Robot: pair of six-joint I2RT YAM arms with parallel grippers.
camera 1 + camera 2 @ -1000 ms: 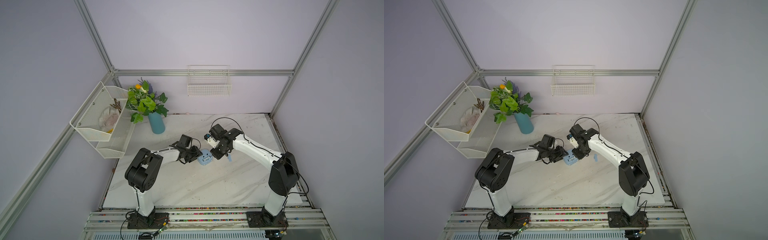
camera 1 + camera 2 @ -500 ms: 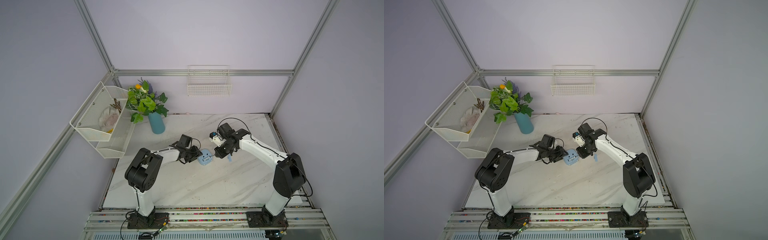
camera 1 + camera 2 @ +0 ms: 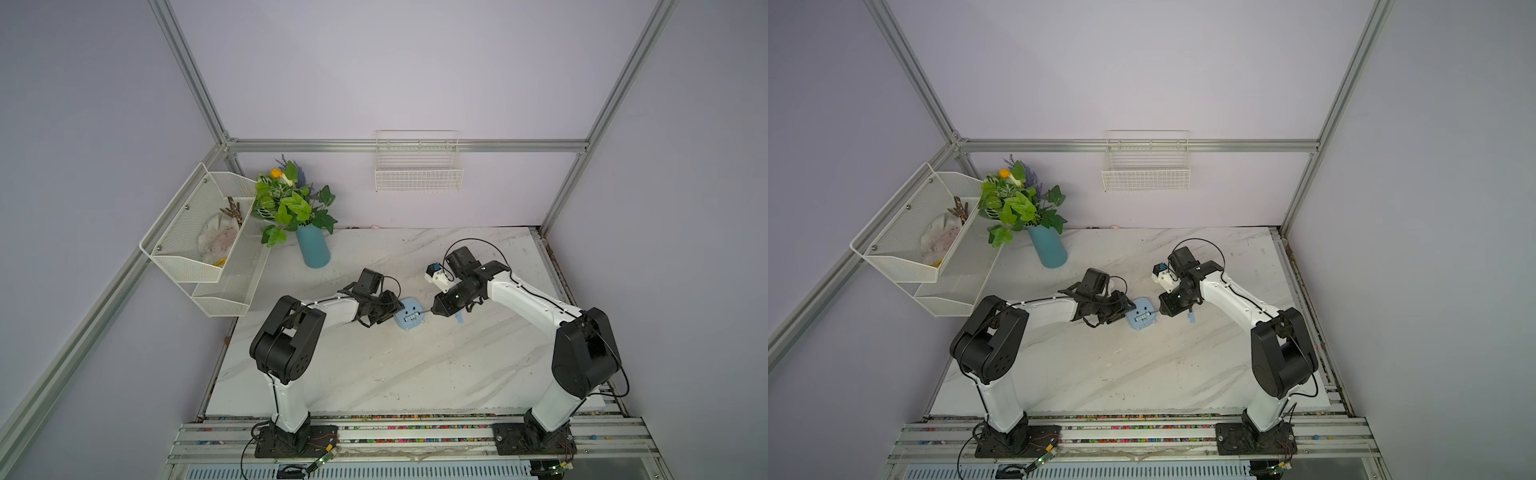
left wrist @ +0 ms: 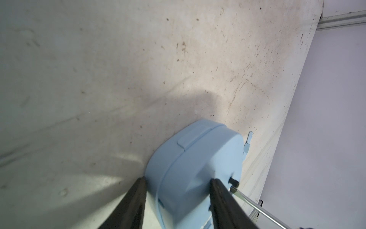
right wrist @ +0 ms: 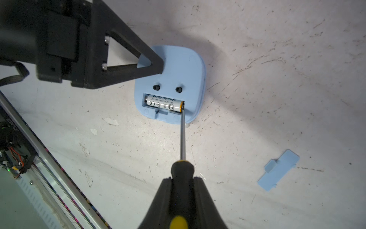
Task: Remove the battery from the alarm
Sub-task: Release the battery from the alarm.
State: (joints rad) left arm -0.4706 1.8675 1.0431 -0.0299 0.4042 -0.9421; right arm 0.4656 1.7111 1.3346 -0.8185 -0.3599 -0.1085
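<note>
- Near the middle of the white marble table [image 3: 374,365], the light-blue, rounded-square plastic alarm [image 3: 409,319] lies face down. Its plain back and open slot point up, so a tool can get in.
- The small white tube-shaped battery [image 5: 163,103], with an orange band at one end, sits in that slot. It is not out yet.
- The black left gripper [image 4: 178,182] reaches in from 9 o'clock. Its jaws are about half open and squeeze the alarm, one finger on the back and one at the edge. I think this stops the alarm sliding when it is poked.
- The black right gripper [image 5: 182,180] reaches in from 3 o'clock. Its jaws are closed tight on the black-and-yellow handle of a thin metal screwdriver [image 5: 183,134].
- The screwdriver tip touches the orange end of the battery, most likely to lift it up.
- Two little black knobs [image 5: 156,87] stick up just beside the slot. The tip could bump them if it slips.
- The small flat light-blue plastic lid [image 5: 278,170] of the slot lies on the table at 3 o'clock from the alarm, apart from it. It blocks nothing.
- A teal vase [image 3: 313,249] of green leaves stands at 10 o'clock, well apart.
- A white wire basket [image 3: 417,174] hangs on the back wall at 12 o'clock, and white mesh shelves [image 3: 199,241] hang at 9 o'clock. None of these is in the way.
</note>
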